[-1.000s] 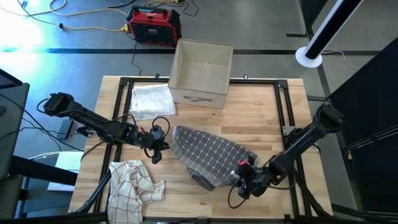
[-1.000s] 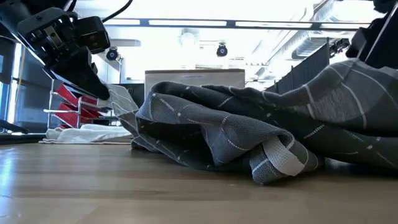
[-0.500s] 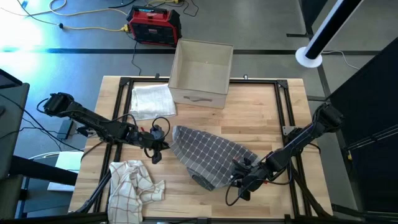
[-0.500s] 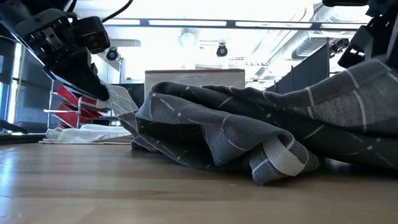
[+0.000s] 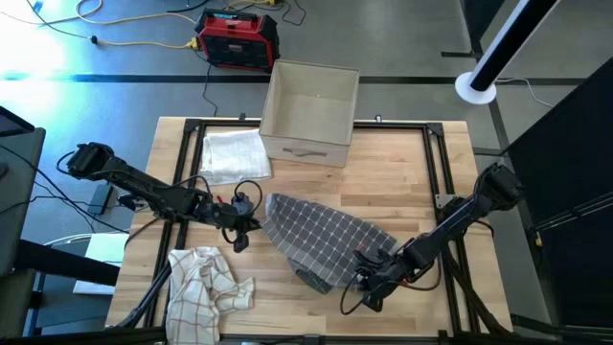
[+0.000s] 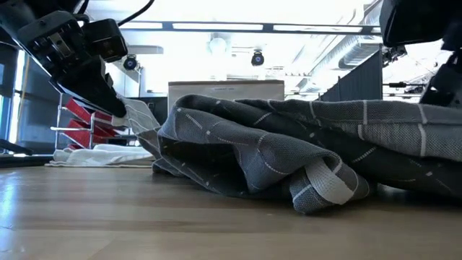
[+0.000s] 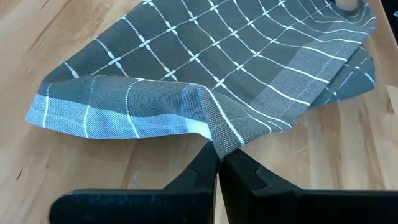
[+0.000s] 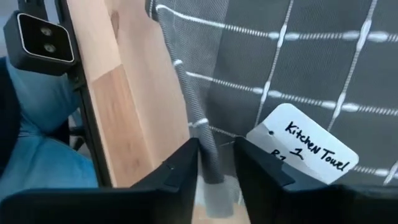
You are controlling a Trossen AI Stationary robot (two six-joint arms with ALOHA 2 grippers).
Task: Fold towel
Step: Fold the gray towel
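- L fingers (image 7: 214, 163) pinched tight on a gathered fold at the grey towel's (image 5: 321, 240) edge; in the high view that grip (image 5: 247, 222) sits at the towel's left end.
- R fingers (image 8: 214, 163) nearly closed, with a towel edge running between them, beside a white tag (image 8: 305, 144) reading "Kitchen Towel"; in the high view R gripper (image 5: 369, 278) is at the towel's lower right corner.
- Grey towel lies crumpled mid-desk (image 5: 402, 182), slack between the 2 grippers.
- Count: 3 cloths – 1 grey, 1 white folded (image 5: 233, 153) at far left, 1 checked, bunched (image 5: 206, 283) at near left.
- 1 box (image 5: 309, 113) at far edge.
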